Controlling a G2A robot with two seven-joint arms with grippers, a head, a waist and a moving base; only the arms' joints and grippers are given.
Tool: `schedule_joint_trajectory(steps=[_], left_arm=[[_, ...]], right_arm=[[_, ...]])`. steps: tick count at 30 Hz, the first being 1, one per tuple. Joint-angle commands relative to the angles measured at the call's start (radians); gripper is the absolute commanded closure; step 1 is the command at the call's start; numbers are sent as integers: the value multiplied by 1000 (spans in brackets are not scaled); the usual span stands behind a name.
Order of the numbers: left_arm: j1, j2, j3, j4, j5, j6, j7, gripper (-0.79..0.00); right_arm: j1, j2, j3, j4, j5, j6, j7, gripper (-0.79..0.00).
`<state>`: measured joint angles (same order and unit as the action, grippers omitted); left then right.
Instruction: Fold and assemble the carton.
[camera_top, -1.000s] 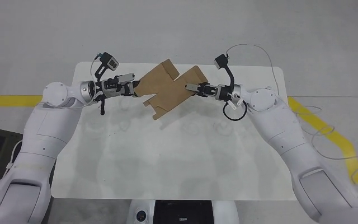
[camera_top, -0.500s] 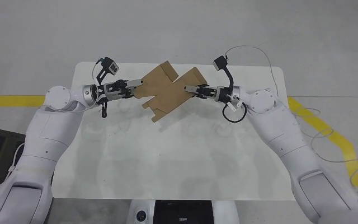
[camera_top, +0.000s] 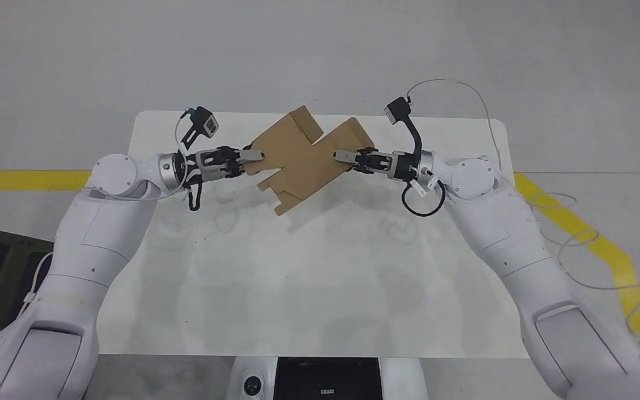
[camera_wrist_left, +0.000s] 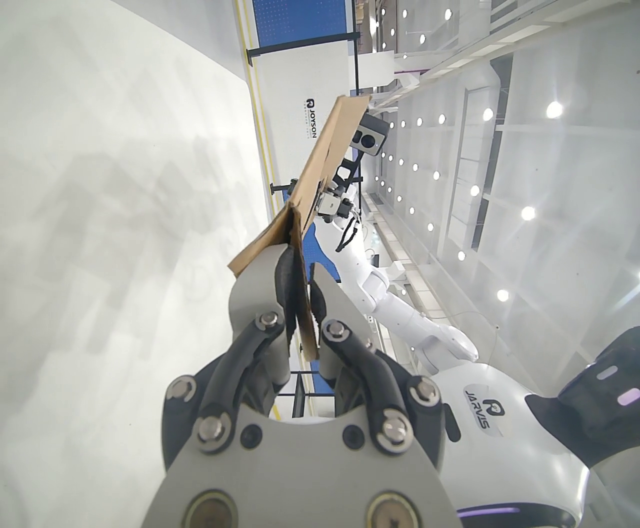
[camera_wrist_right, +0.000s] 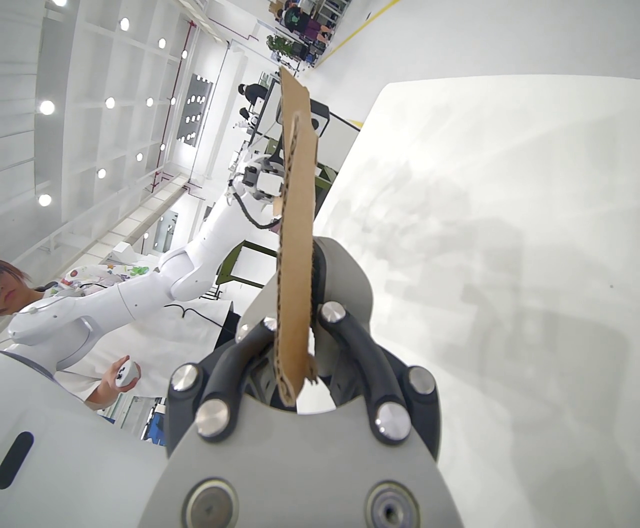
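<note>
A flat brown carton (camera_top: 300, 160) hangs in the air over the far half of the white table (camera_top: 300, 290), held level by my right arm. My left gripper (camera_top: 255, 157) is closing on its left edge; in the left wrist view the cardboard (camera_wrist_left: 320, 165) runs edge-on between the two pads of that gripper (camera_wrist_left: 296, 267). My right gripper (camera_top: 338, 155) is shut on the right flap, and the right wrist view has the corrugated edge (camera_wrist_right: 295, 200) pinched inside that gripper (camera_wrist_right: 300, 285). Flaps stick out toward the far side and toward the near side.
Bare white tabletop (camera_wrist_left: 100, 200) lies under and in front of the carton, with its far edge close behind. A yellow floor line (camera_top: 40, 180) runs past both sides of the table. A thin cable (camera_top: 450, 85) loops above the right arm.
My left arm has shifted a little to the right and its wrist has turned, its gripper now closing on the carton. The carton and the right arm have hardly moved.
</note>
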<state>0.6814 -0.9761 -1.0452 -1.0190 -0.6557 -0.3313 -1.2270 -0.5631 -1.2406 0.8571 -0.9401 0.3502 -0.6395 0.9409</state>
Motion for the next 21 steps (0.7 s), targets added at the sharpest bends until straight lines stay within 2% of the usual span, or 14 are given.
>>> schedule_joint_trajectory(steps=[1,2,3,4,5,9,15,21], left_arm=[[-2,-2,0,3,1,2,0,0],[-3,-3,0,5,2,3,1,0],[-4,-4,-1,7,1,5,2,0],[-6,-5,-3,8,1,5,2,0],[-9,-6,-5,7,-2,4,2,0],[-22,-7,-16,3,-7,-3,-19,0],[-51,-6,-19,-2,23,-15,-112,0],[-74,-11,1,1,67,-36,-176,0]], right_arm=[[1,-2,0,5,4,-2,3,0],[2,-4,1,7,6,-3,6,0],[2,-5,0,9,10,-3,10,-120],[2,-6,1,15,20,-1,17,-727],[3,-6,6,27,24,0,20,-785],[18,5,27,81,-23,-17,51,-785],[33,33,84,118,-82,-77,87,-785],[18,38,102,38,52,-111,129,-785]])
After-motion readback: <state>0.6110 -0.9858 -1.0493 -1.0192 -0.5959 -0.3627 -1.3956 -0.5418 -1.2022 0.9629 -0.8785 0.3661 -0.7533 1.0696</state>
